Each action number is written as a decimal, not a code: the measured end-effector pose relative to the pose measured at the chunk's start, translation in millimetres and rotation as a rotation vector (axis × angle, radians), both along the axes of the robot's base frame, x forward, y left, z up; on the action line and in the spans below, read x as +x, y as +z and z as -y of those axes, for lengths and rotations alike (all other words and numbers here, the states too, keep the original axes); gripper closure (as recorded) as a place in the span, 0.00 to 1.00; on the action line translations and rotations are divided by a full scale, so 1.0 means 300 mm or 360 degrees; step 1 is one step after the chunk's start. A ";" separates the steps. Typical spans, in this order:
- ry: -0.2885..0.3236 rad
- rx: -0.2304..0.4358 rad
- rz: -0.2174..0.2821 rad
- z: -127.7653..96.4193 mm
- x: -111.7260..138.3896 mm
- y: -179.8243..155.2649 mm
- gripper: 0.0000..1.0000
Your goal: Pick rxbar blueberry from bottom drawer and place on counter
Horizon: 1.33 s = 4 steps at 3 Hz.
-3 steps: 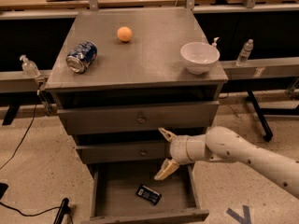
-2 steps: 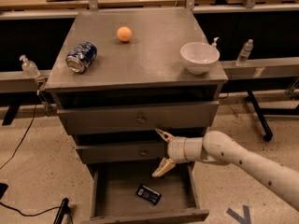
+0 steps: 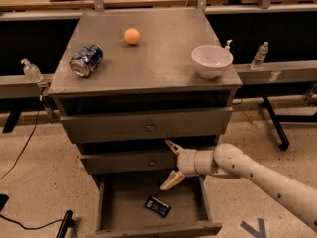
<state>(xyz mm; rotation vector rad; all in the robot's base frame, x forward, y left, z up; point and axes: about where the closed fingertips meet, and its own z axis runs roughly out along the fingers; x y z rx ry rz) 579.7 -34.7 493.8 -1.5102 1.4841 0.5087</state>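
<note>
The rxbar blueberry [image 3: 157,206] lies flat in the open bottom drawer [image 3: 119,207], right of its middle and towards the front. My gripper [image 3: 169,164] hangs open over the back of the drawer, in front of the middle drawer, above and a little behind the bar. Its two pale fingers are spread wide, one up and one down. The arm comes in from the lower right. The counter [image 3: 158,58] is the grey slab on top of the cabinet.
On the counter lie a blue-and-silver soda can [image 3: 86,60] on its side at the left, an orange ball [image 3: 132,35] at the back and a white bowl [image 3: 212,60] at the right. Two closed knobbed drawers sit above the open one. Plastic bottles stand at both sides.
My gripper and arm have moved a little to the left along the cabinet front. The bar has not moved.
</note>
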 end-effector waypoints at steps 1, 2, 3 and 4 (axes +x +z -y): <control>-0.0009 0.0009 -0.0077 0.027 -0.064 -0.071 0.01; -0.0032 0.0036 -0.0181 0.058 -0.165 -0.229 0.11; -0.0049 0.0070 -0.0253 0.064 -0.214 -0.386 0.12; -0.0136 0.0109 -0.0311 0.081 -0.207 -0.567 0.11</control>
